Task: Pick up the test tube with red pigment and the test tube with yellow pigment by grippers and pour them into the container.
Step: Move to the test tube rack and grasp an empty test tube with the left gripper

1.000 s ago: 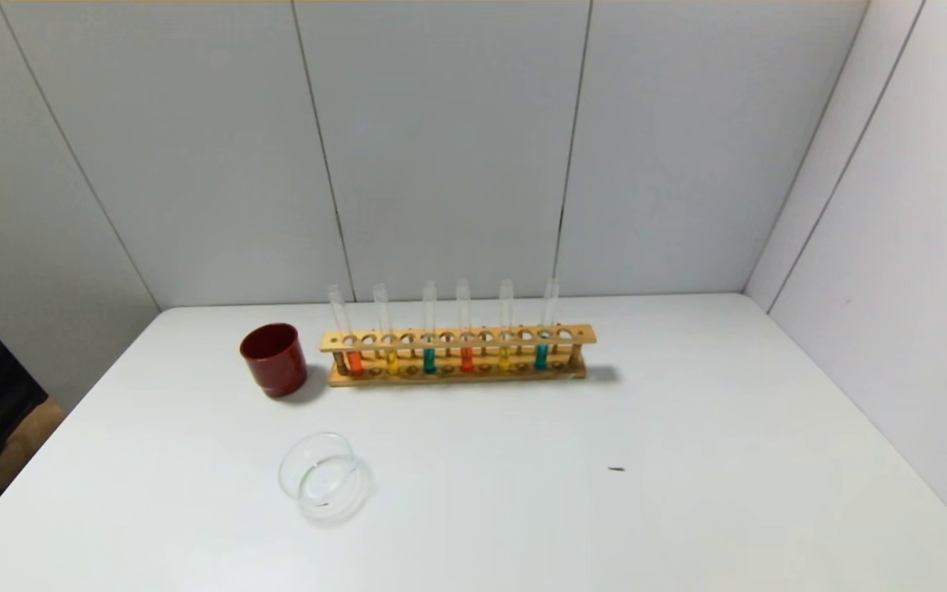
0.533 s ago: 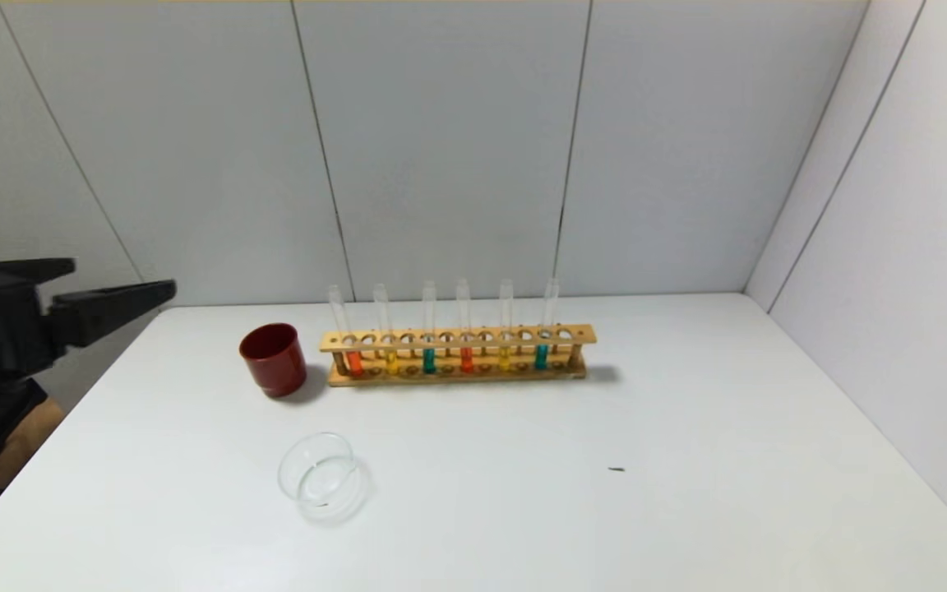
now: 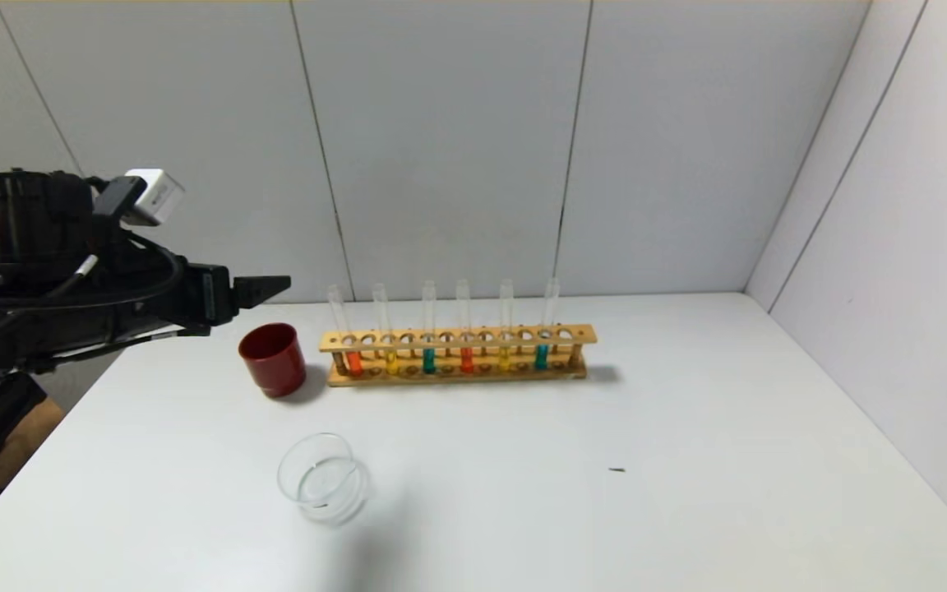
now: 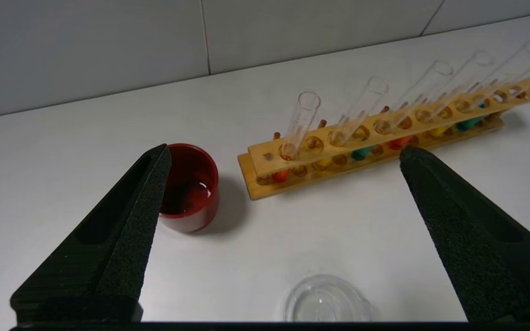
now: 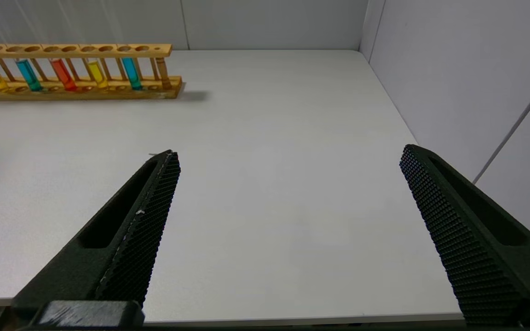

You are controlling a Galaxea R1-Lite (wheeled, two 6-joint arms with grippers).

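Observation:
A wooden rack [image 3: 457,337] holds several tubes. Two hold orange-red liquid [image 3: 353,362] [image 3: 466,359] and two hold yellow [image 3: 392,363] [image 3: 505,358]. The clear glass dish [image 3: 321,479] sits in front of the rack, to its left. My left gripper [image 3: 272,288] is open and empty, held high above the table's left side, just left of the rack. In the left wrist view its jaws [image 4: 285,153] stand wide apart, with the rack's end red tube [image 4: 279,175], a yellow tube [image 4: 324,162] and the dish [image 4: 325,305] below. My right gripper [image 5: 290,154] is open and empty over the table's near right part.
A dark red cup [image 3: 274,359] with liquid in it stands just left of the rack. Two teal tubes [image 3: 429,360] [image 3: 541,357] are also in the rack. Grey walls close the back and right. A small dark speck [image 3: 616,469] lies on the white table [image 3: 687,493].
My left arm has come into the head view from the lower left, come down a little, and reached right until its fingertips are above the red cup. Rack, cup and dish have not moved.

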